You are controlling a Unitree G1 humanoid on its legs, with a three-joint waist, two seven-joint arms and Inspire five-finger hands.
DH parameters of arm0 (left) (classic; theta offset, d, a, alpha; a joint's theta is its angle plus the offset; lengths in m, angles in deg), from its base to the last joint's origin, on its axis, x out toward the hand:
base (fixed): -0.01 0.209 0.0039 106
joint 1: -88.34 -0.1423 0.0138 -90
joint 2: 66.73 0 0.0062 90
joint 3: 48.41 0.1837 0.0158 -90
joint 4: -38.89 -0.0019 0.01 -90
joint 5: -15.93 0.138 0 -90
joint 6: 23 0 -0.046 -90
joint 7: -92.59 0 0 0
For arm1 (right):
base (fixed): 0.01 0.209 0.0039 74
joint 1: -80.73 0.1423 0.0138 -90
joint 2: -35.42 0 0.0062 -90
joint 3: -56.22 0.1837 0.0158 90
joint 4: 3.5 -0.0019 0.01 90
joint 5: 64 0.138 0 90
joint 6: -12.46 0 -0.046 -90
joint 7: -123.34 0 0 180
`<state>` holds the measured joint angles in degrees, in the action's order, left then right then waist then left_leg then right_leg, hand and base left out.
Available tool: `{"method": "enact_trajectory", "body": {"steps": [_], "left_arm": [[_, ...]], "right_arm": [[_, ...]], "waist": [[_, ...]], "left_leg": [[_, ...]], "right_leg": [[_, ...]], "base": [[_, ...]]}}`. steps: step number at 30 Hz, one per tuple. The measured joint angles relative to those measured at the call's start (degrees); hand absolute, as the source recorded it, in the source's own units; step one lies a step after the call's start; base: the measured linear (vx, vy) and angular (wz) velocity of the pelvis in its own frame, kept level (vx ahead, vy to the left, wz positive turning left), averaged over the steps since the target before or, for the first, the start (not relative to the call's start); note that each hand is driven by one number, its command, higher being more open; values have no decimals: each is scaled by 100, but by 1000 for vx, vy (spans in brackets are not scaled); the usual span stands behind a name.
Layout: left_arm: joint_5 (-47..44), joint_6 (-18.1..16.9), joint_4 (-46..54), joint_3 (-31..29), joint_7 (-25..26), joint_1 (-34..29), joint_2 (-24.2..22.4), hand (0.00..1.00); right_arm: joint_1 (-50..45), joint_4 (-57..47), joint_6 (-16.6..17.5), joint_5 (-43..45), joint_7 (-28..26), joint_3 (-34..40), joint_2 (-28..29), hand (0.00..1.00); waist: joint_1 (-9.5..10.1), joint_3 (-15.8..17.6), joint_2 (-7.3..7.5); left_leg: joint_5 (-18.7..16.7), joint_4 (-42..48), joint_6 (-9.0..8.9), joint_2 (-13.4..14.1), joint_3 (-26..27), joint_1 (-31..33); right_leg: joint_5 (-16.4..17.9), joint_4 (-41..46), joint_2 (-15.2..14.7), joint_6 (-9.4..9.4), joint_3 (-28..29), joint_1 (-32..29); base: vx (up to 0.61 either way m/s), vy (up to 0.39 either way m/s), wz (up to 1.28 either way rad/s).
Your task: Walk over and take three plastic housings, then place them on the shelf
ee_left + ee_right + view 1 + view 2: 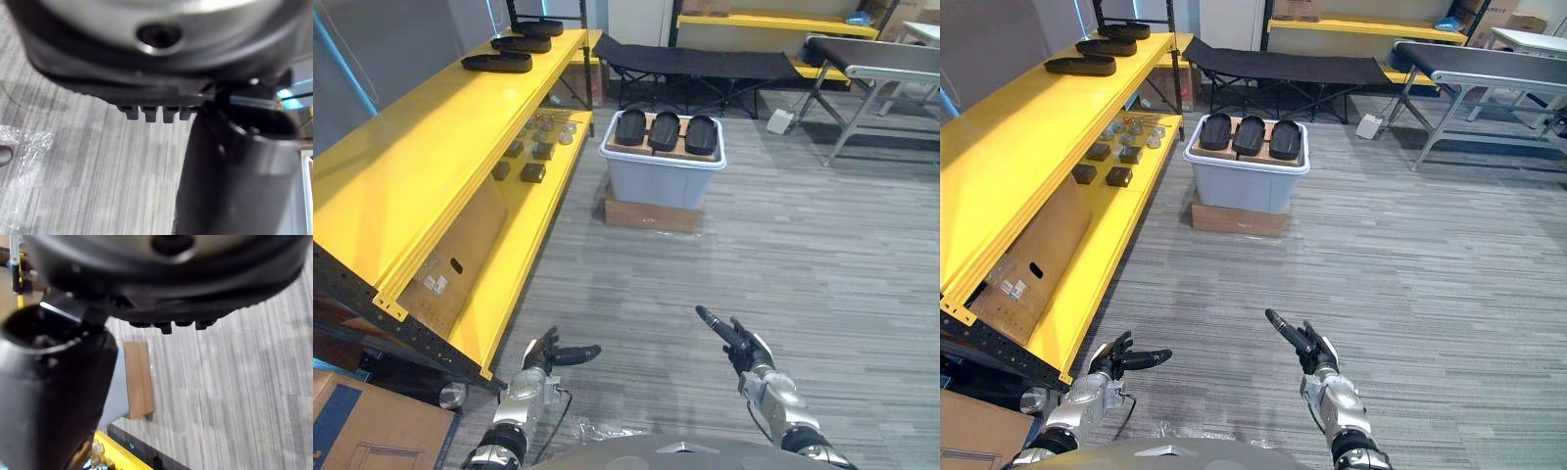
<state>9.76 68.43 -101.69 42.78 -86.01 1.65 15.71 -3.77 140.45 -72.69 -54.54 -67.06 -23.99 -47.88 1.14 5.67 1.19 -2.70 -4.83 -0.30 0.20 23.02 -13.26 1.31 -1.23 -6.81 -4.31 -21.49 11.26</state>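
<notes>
Three black plastic housings (665,131) lie side by side atop the grey bin (661,184), well ahead of the left hand (543,358) and right hand (750,354), both empty with fingers apart; likely light, stiff and smooth, each suits a grasp across its narrow width.

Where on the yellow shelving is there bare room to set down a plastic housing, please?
The top shelf is bare from its near corner up to the three black housings at the far end. The lower shelf is crowded: a cardboard box near, small parts farther back, with only a bare strip along its front edge.
</notes>
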Motion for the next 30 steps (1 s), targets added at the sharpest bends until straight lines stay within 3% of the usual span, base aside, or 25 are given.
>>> {"method": "enact_trajectory", "body": {"steps": [4, 11, 16, 20, 30], "left_arm": [[-429, -6, -2, 253, -332, 83, 76, 100], [-780, -58, -6, 366, -726, 72, 79, 100], [-1781, -58, -9, 351, -662, 45, 88, 100], [-2129, -85, -32, 326, -500, -175, 29, 100], [-2145, -131, -178, 219, -534, -561, -197, 100]], "right_arm": [[206, 267, -25, 19, -107, -150, -186, 100], [204, 437, -77, 1, -187, -264, -186, 100], [120, 436, -81, 23, -66, -256, -180, 100], [-234, 435, -82, 288, 90, -198, -78, 100], [-804, 432, -51, 494, 357, -106, 344, 100]], "waist": [[-129, 92, -20], [-158, 206, -43], [-142, 269, -19], [-148, 284, -31], [-143, 356, -3]], "left_leg": [[1, 6, 2, -24, -64, 76], [-2, 111, 8, -31, -126, 88], [-8, 175, 36, -122, -195, 135], [86, 121, 187, -161, -285, 161], [183, -28, 162, -164, -287, 167]], "right_leg": [[-64, -94, 2, 11, -33, 17], [-272, -97, -22, 54, -1, 25], [-298, -94, -94, 45, -10, 1], [-290, -52, -116, 36, -40, -37], [-234, -21, -147, 8, -22, -133]], "base": [[20, 4, 4], [-32, 16, -1], [-110, 31, 0], [-135, 19, 7], [-108, 33, 0]]}}
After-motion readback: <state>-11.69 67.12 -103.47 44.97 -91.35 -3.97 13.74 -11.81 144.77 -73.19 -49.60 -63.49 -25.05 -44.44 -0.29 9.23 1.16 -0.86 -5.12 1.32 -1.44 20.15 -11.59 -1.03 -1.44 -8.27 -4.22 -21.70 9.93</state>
